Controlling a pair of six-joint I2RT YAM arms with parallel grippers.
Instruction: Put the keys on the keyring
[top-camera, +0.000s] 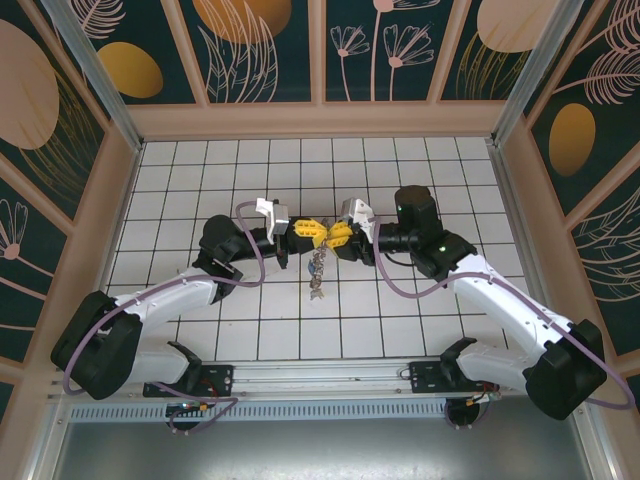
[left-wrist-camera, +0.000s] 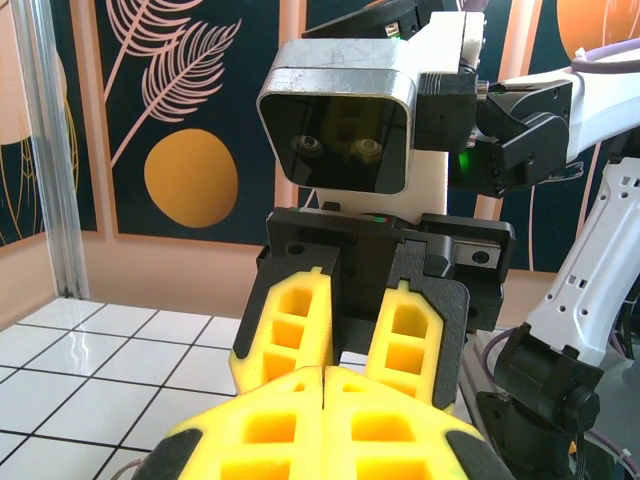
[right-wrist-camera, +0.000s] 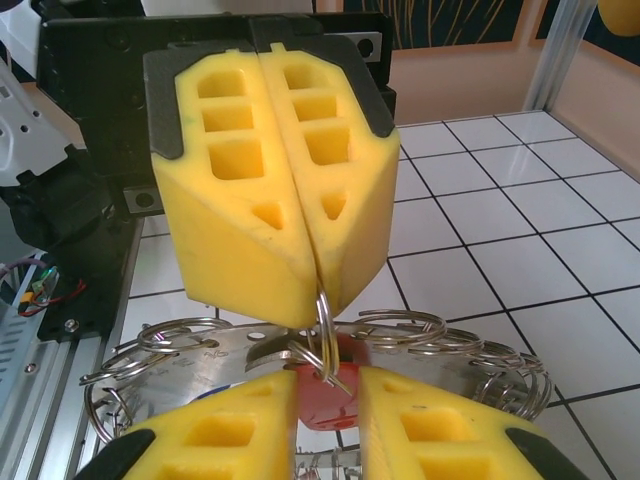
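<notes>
My two yellow-fingered grippers meet tip to tip over the middle of the tiled floor. The left gripper (top-camera: 303, 231) (left-wrist-camera: 325, 385) (right-wrist-camera: 312, 312) is shut, pinching the top of a thin silvery keyring (right-wrist-camera: 322, 318) that hangs from its tips. The right gripper (top-camera: 336, 234) (right-wrist-camera: 327, 415) (left-wrist-camera: 352, 345) faces it with its fingers (right-wrist-camera: 235, 430) part open around the red plastic head of a key (right-wrist-camera: 338, 398), which sits right at the ring's lower loop. A bunch of silvery keys and rings (top-camera: 318, 270) dangles below both grippers. A blue key head shows among them.
A flat silvery metal plate (right-wrist-camera: 195, 365) with holes, hung with several wire rings (right-wrist-camera: 405, 325), lies behind the red key. The aluminium rail (top-camera: 320, 378) runs along the near edge. Patterned walls (top-camera: 320, 60) enclose the white tiled floor (top-camera: 180, 180).
</notes>
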